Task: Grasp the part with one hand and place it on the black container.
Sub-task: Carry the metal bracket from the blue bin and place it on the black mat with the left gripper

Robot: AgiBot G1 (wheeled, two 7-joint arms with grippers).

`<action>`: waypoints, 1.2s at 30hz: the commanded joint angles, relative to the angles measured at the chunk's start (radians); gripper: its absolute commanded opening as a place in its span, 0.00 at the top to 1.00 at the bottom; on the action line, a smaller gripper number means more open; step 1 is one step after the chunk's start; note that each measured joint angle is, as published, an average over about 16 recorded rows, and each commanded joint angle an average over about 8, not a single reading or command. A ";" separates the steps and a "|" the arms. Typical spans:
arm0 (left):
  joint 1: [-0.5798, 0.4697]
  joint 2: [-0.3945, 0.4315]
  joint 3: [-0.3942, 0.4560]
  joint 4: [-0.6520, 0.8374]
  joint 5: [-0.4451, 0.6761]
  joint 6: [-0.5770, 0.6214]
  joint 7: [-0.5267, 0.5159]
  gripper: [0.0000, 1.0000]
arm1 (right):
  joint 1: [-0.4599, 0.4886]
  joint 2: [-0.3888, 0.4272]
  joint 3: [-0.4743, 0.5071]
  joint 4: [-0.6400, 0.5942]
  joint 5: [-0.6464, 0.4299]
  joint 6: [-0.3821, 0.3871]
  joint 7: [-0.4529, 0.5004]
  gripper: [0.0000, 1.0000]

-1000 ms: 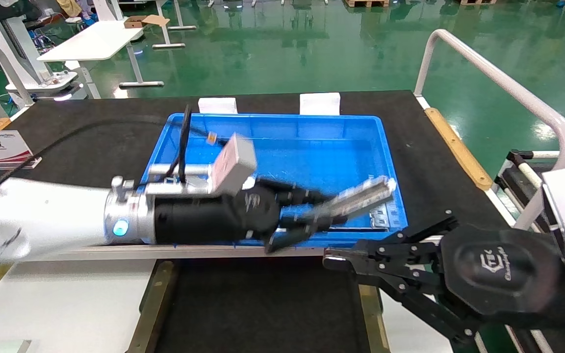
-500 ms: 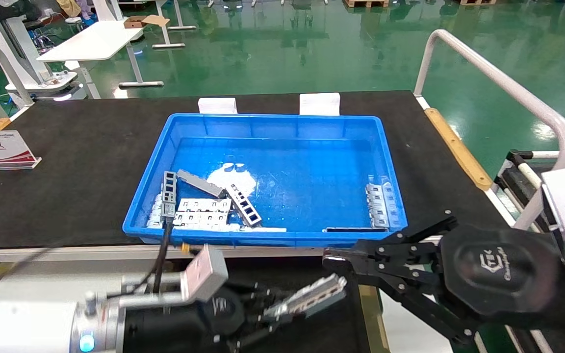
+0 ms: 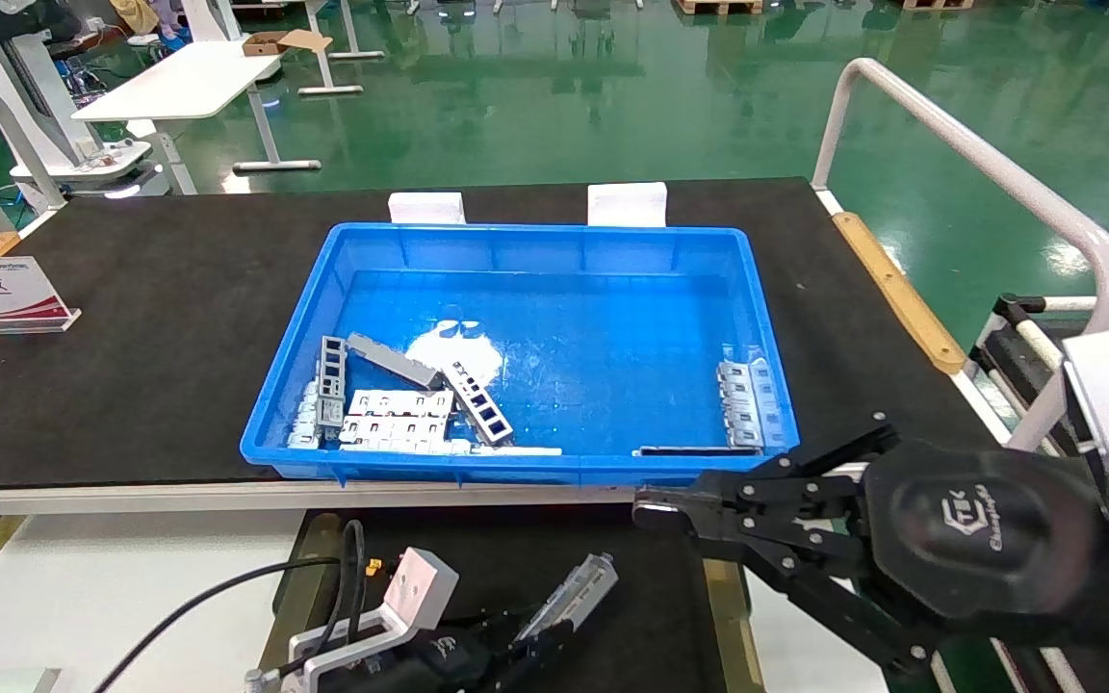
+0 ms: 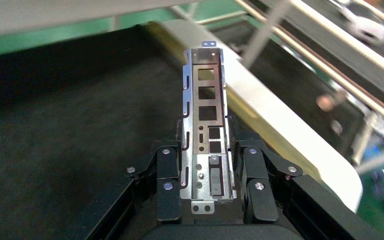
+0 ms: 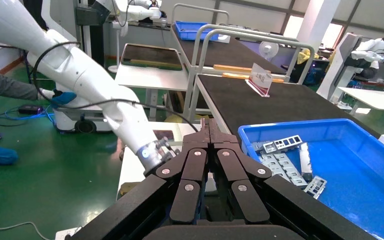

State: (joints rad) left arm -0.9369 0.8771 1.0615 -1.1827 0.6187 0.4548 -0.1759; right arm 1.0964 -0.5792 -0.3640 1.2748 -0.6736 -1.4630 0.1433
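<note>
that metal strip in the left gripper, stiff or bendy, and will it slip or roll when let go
Probably stiff: the part juts well past the left gripper without sagging, and its folded channel edges resist bending. Likely light, being thin sheet with many cutouts. The bare metal may slip between the pads, but its flat shape should not roll on the black container.

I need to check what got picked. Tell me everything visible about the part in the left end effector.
The part is a narrow silver-grey metal channel with raised side walls, a row of rectangular cutouts and small holes near its held end. The left end effector clamps that end between both fingers; the rest sticks out free, angled up, above the black container.
</note>
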 commanded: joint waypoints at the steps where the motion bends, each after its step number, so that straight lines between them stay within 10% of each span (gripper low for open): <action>1: 0.026 0.024 -0.004 0.009 -0.017 -0.052 -0.015 1.00 | 0.000 0.000 0.000 0.000 0.000 0.000 0.000 1.00; 36: 0.079 0.305 -0.021 0.195 -0.146 -0.522 -0.161 1.00 | 0.000 0.000 0.000 0.000 0.000 0.000 0.000 1.00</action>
State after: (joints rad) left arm -0.8607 1.1825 1.0414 -0.9846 0.4737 -0.0621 -0.3350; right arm 1.0965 -0.5790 -0.3645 1.2748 -0.6732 -1.4628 0.1430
